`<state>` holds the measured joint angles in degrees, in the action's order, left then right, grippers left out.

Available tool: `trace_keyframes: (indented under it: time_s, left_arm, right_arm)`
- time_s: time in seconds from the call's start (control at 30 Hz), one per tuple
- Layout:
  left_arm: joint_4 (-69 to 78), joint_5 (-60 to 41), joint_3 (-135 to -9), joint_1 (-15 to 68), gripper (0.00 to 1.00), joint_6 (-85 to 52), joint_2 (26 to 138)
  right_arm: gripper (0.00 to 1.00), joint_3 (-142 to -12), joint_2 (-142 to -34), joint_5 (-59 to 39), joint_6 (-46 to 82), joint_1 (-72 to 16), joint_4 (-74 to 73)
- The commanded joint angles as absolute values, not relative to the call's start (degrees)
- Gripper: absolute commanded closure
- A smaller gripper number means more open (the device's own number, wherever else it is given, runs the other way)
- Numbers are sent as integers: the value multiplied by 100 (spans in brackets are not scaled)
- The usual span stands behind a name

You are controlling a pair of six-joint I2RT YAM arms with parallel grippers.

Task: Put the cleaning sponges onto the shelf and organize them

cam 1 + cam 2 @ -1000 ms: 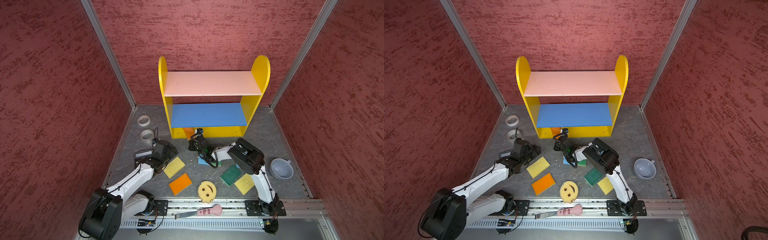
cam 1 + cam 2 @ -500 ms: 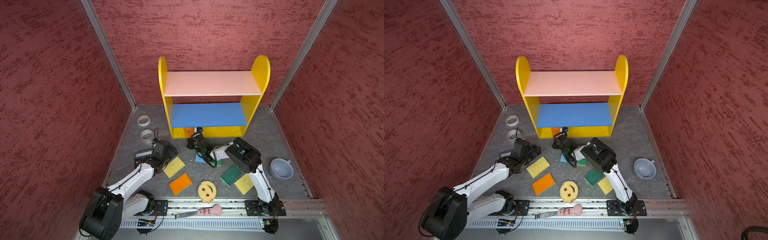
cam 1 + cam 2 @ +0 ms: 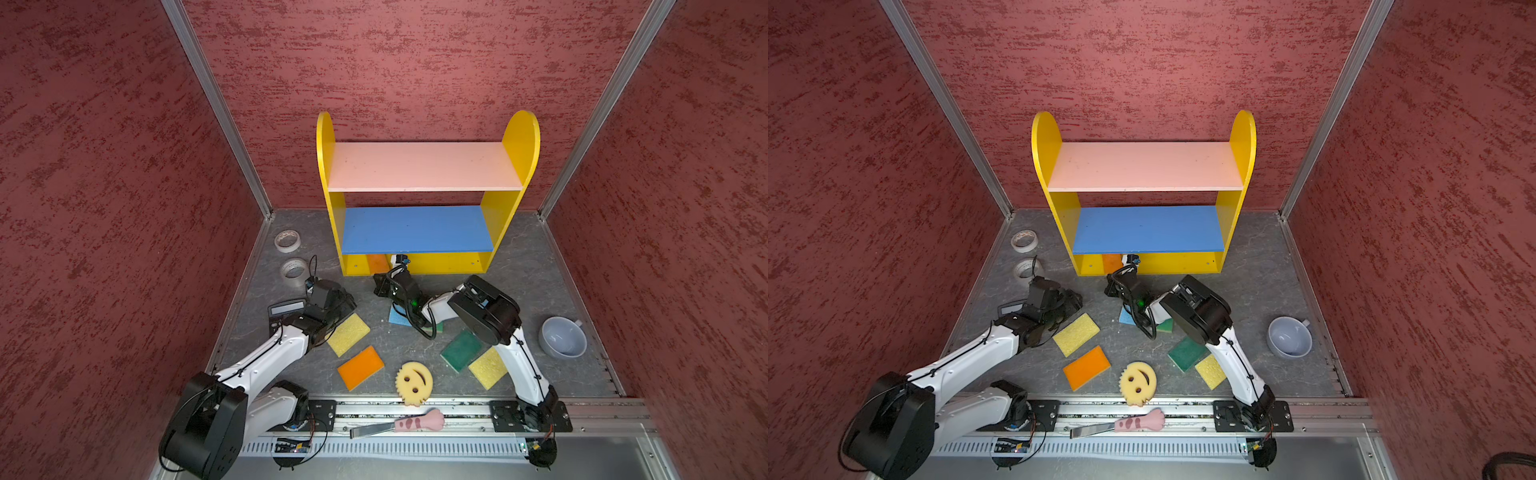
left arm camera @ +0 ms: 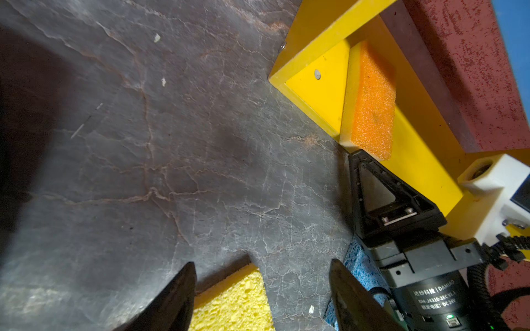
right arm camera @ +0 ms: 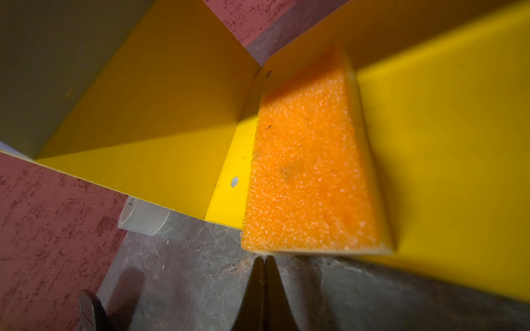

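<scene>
Orange sponge (image 5: pixel 309 172) on yellow shelf (image 5: pixel 444 143) base.

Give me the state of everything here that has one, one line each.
shelf, upright; pink and blue boards bare.
shelved orange sponge, flat on the shelf's yellow base.
right gripper, shut, empty, tips at that sponge's front edge.
left gripper, open, empty, over a corner of a yellow sponge.
mug, upright, empty.
smiley sponge, face up on the table.
</scene>
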<state>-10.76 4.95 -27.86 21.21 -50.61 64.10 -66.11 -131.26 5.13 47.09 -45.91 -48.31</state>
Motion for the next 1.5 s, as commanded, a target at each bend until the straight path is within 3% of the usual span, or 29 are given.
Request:
trace_keyframes:
  time_s: [0.0,0.43,0.8,0.93,1.0,1.07,1.33,1.47]
  left_arm:
    - [-945,485,-2803,2109,27,-5070,6484]
    - [-975,484,-2794,2136,27,-5072,6513]
    - [-910,440,-2843,2136,28,-5075,6642]
    - [-823,371,-2870,2136,42,-5004,6709]
    - [-755,320,-2918,2136,62,-4983,6786]
    - [-666,267,-2957,2136,72,-4968,6878]
    - [-518,108,-3152,2145,76,-4957,7076]
    - [-569,162,-3158,2153,76,-4889,6929]
  right_arm:
    - [99,-6308,-13320,442,5095,-4566,-4694]
    - [99,-7292,-13664,667,5160,-4569,-3878]
    - [99,-7301,-13657,606,5082,-4570,-3872]
    - [99,-6933,-13362,581,5046,-4566,-4008]
    - [99,-6720,-13109,628,5017,-4570,-3898]
    - [100,-6523,-12867,690,5012,-4568,-3747]
    - [100,-5674,-11992,873,5093,-4478,-3550]
    - [99,-5853,-11769,750,4756,-4466,-3288]
